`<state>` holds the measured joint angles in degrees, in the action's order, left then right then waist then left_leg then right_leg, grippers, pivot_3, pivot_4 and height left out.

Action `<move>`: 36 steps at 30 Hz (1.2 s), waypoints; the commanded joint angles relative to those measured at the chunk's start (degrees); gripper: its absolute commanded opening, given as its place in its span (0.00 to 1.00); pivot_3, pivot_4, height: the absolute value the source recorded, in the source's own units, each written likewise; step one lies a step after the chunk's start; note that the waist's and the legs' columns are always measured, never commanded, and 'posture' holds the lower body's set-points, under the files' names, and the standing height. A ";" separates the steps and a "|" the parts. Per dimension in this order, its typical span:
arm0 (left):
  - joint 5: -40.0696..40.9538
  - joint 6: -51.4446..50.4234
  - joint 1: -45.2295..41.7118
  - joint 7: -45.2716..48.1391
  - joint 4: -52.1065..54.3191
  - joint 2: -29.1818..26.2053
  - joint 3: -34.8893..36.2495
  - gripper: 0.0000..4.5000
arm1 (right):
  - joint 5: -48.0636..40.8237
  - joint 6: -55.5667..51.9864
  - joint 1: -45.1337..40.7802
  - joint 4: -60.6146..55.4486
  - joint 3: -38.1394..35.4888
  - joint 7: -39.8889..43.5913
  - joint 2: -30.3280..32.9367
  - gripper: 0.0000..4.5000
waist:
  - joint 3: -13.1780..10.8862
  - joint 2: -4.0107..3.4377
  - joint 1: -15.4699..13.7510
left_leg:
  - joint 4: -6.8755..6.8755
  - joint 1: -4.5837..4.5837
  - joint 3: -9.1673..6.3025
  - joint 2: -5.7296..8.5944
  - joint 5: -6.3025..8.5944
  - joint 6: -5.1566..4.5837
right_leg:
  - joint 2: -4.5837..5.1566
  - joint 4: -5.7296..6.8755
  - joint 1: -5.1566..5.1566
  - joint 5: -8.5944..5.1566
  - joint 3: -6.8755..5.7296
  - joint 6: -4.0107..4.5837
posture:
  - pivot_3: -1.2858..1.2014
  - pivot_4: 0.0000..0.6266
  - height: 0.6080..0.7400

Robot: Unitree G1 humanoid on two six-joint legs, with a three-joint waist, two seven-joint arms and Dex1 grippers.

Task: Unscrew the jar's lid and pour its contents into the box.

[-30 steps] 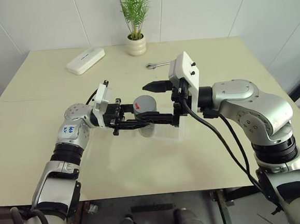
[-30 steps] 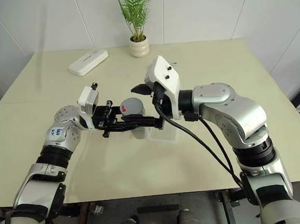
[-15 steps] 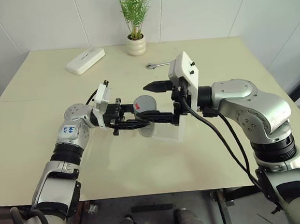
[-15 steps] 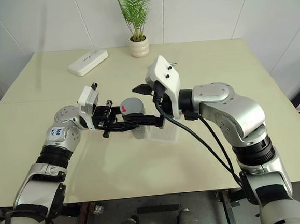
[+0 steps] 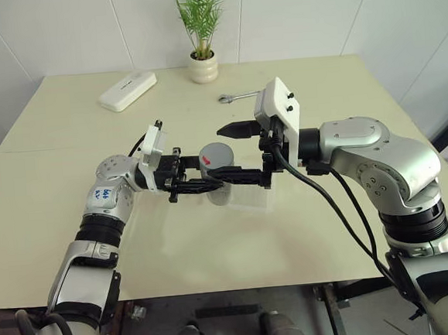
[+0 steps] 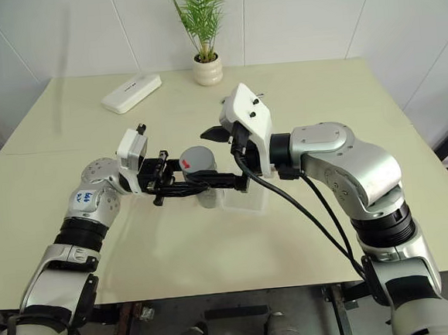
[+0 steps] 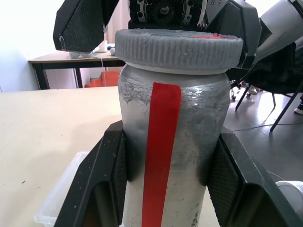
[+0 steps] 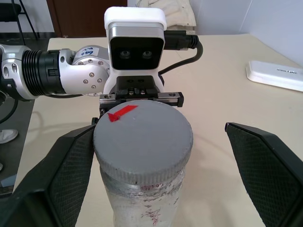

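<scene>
Two end effectors at frame centre: left end effector clamped on jar, right end effector spread around lid. Centre, close squarely on the rim, then twist.

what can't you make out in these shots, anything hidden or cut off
- The contents: inside the jar; its silvery wall and the lid, on top, hide them in every view.
- The jar's base: cut off by the bottom edge in both wrist views; in the eye views the jar's lower end shows below the fingers.
- The box: largely behind the jar and the right gripper, so its floor cannot be read.
- The wrench: too small for detail.
</scene>
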<state>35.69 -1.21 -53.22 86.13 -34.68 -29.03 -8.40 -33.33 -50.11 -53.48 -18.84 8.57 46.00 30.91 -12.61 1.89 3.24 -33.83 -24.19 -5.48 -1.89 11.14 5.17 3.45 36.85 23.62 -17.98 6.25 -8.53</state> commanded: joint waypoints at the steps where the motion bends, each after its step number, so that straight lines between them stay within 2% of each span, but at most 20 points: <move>1: 0.66 0.23 -0.85 6.37 1.24 -0.32 0.70 0.42 | -1.08 0.05 -1.15 -2.46 -1.86 0.03 0.17 1.00 | 0.00 0.00 0.00 | 0.00 0.00 0.00 0.00 0.00 0.00 | 0.00 0.00 0.00 0.00 0.00 0.00 | 0.52 0.24 1.00; 13: 0.61 -0.66 -0.75 6.37 1.57 -0.53 0.59 0.42 | -1.87 -0.08 -1.36 -2.93 -1.48 0.57 0.39 1.00 | 0.00 0.00 0.00 | 0.00 0.00 0.00 0.00 0.00 0.00 | 0.00 0.00 0.00 0.00 0.00 0.00 | 0.52 0.24 1.00; 16: 0.59 -0.63 -0.78 6.37 1.50 -0.51 0.55 0.42 | -2.03 -0.20 -1.36 -3.17 -1.41 0.80 0.48 0.87 | 0.00 0.00 0.00 | 0.00 0.00 0.00 0.00 0.00 0.00 | 0.00 0.00 0.00 0.00 0.00 0.00 | 0.52 0.24 1.00; 29: 0.53 -0.53 -1.08 6.37 1.19 -0.41 0.44 0.42 | -1.78 -0.52 -1.47 -3.00 -1.02 1.03 0.52 0.87 | 0.00 0.00 0.00 | 0.00 0.00 0.00 0.00 0.00 0.00 | 0.00 0.00 0.00 0.00 0.00 0.00 | 0.52 0.24 1.00; 33: 0.48 -0.53 -1.17 6.37 1.10 -0.31 0.54 0.42 | -1.65 -0.26 -1.39 -3.07 -1.02 1.12 0.49 0.66 | 0.00 0.00 0.00 | 0.00 0.00 0.00 0.00 0.00 0.00 | 0.00 0.00 0.00 0.00 0.00 0.00 | 0.52 0.24 1.00; 36: 0.50 -0.58 -1.11 6.37 1.18 -0.39 0.55 0.42 | -1.51 -0.22 -1.40 -3.06 -0.93 1.23 0.56 0.66 | 0.00 0.00 0.00 | 0.00 0.00 0.00 0.00 0.00 0.00 | 0.00 0.00 0.00 0.00 0.00 0.00 | 0.52 0.24 1.00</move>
<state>35.69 -1.91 -53.23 86.13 -34.67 -29.08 -8.40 -34.55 -50.71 -53.48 -20.13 8.59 46.88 30.92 -12.62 1.89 3.24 -33.83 -24.19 -5.48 -1.89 11.14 5.17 3.45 36.85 23.62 -17.98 6.25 -8.54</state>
